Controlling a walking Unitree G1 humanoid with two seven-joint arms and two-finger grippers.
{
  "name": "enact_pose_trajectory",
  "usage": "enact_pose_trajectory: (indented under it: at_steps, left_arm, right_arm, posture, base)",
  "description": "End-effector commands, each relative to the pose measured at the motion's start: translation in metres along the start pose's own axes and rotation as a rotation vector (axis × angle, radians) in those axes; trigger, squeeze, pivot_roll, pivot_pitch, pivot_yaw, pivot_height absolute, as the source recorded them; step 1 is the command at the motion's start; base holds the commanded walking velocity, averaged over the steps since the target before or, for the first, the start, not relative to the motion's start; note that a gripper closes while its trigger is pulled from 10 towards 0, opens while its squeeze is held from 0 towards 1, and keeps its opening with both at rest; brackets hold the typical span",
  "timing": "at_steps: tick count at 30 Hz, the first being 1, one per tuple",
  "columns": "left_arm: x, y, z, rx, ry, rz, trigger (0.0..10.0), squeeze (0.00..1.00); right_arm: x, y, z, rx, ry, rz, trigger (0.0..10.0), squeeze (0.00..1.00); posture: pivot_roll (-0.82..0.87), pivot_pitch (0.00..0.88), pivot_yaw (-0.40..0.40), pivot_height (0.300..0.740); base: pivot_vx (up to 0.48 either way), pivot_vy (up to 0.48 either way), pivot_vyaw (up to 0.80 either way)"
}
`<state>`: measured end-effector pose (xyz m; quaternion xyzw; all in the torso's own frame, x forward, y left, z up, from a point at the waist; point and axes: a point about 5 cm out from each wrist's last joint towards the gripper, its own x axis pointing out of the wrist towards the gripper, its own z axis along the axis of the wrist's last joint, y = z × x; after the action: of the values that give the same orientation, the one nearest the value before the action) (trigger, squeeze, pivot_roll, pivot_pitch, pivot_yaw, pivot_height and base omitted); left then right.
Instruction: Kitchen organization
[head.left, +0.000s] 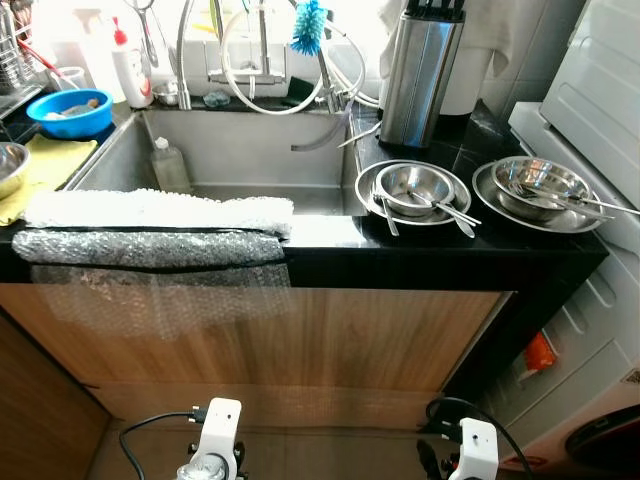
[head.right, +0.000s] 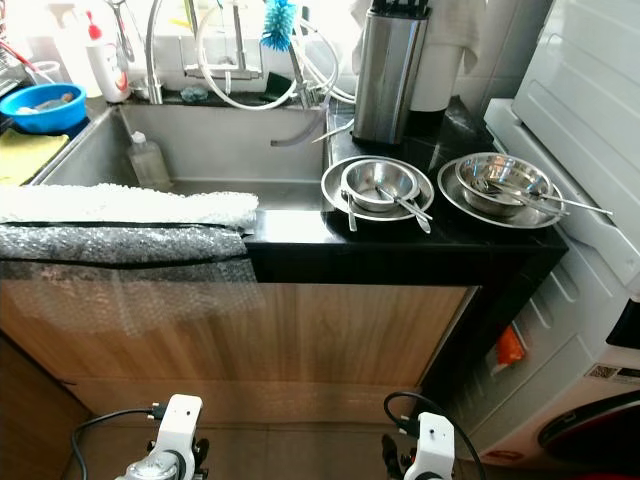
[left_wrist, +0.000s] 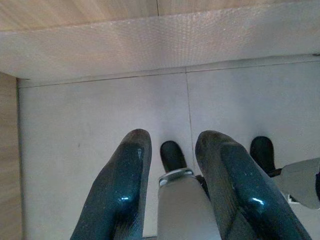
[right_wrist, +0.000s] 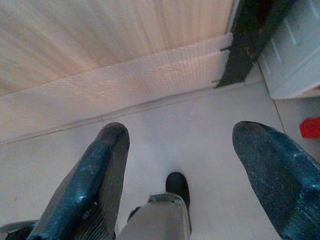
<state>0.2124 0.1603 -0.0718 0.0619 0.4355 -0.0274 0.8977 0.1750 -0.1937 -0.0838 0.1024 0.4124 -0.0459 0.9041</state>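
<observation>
Hanging low over the floor (left_wrist: 100, 125), our left pincer (left_wrist: 172, 165) and right pincer (right_wrist: 177, 155) are both released. Steel bowls (head.left: 413, 188) sit on the black bench (head.left: 450, 250) well above them.

I see the sink (head.left: 240, 160) set into the desk (head.left: 450, 250), with a bottle (head.left: 168, 165) standing in its left part. Bubble wrap (head.left: 150, 212) lies along the sink's front edge, more draped just before it over the desk's front edge. Right of the sink sits a plate (head.left: 372, 200) holding a bowl (head.left: 412, 187) and spoons (head.left: 445, 212); further right, near the desk's right edge, a second plate (head.left: 540, 220) carries another bowl (head.left: 540, 185). Behind them stands the knife block (head.left: 420, 70). At the back left corner are a basin (head.left: 68, 112) and a soap bottle (head.left: 130, 65). The faucet (head.left: 185, 50) rises behind the sink.
</observation>
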Motion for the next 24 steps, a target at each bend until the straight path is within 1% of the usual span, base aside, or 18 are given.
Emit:
enact_pose_trajectory:
  at_steps: [1,6,9,13,16,19,20,21,22,24]
  left_arm:
    - [-0.001,-0.003,-0.006,0.024,0.028,-0.015,10.0,0.00]
    - [-0.001,-0.007,-0.008,0.035,0.024,-0.030,10.0,0.00]
    - [-0.002,-0.002,-0.010,0.042,0.014,-0.022,10.0,0.00]
    - [-0.003,0.001,-0.010,0.053,-0.021,-0.025,10.0,0.00]
    - [-0.004,0.009,-0.015,0.037,-0.019,0.000,10.0,0.00]
    - [-0.006,0.011,-0.022,0.034,0.000,0.010,10.0,0.00]
    - [-0.006,0.011,-0.024,0.035,0.004,0.009,10.0,0.00]
    - [-0.007,0.011,-0.025,0.037,0.005,0.007,10.0,0.00]
    - [-0.007,0.011,-0.025,0.031,0.000,0.007,10.0,0.00]
    - [-0.007,0.012,-0.023,0.013,-0.022,0.011,10.0,0.00]
  right_arm:
    - [0.000,0.001,0.001,-0.021,-0.021,0.010,10.0,0.00]
    - [-0.002,-0.001,0.004,-0.017,-0.068,0.007,10.0,0.00]
    - [-0.002,-0.003,0.004,-0.046,-0.080,-0.007,10.0,0.00]
    - [-0.003,-0.005,0.004,-0.046,-0.096,-0.027,10.0,0.00]
    - [-0.005,-0.007,0.005,-0.012,-0.129,-0.055,10.0,0.00]
    - [-0.005,-0.007,0.005,0.004,-0.152,-0.071,10.0,0.00]
    - [-0.007,-0.008,0.014,-0.029,-0.228,-0.068,10.0,0.00]
    - [-0.013,-0.009,0.034,-0.073,-0.401,-0.045,10.0,0.00]
    - [-0.020,-0.009,0.048,-0.080,-0.492,-0.036,10.0,0.00]
    - [-0.035,-0.008,0.068,-0.097,-0.604,-0.019,10.0,0.00]
  posture:
    - [-0.11,0.000,-0.009,0.740]
    - [-0.13,0.000,-0.016,0.740]
    - [-0.14,0.000,-0.018,0.740]
    - [-0.14,0.000,-0.022,0.740]
    - [-0.14,0.000,-0.028,0.740]
    - [-0.15,0.000,-0.025,0.740]
    - [-0.15,0.000,-0.024,0.740]
    - [-0.15,0.000,-0.024,0.740]
    - [-0.16,0.000,-0.022,0.740]
    - [-0.16,0.000,-0.024,0.740]
  base:
    - [0.000,0.000,0.00]
    - [0.000,0.000,0.00]
    - [0.000,0.000,0.00]
    - [0.000,0.000,0.00]
    - [0.000,0.000,0.00]
    - [0.000,0.000,0.00]
    - [0.000,0.000,0.00]
    - [0.000,0.000,0.00]
    - [0.000,0.000,0.00]
    - [0.000,0.000,0.00]
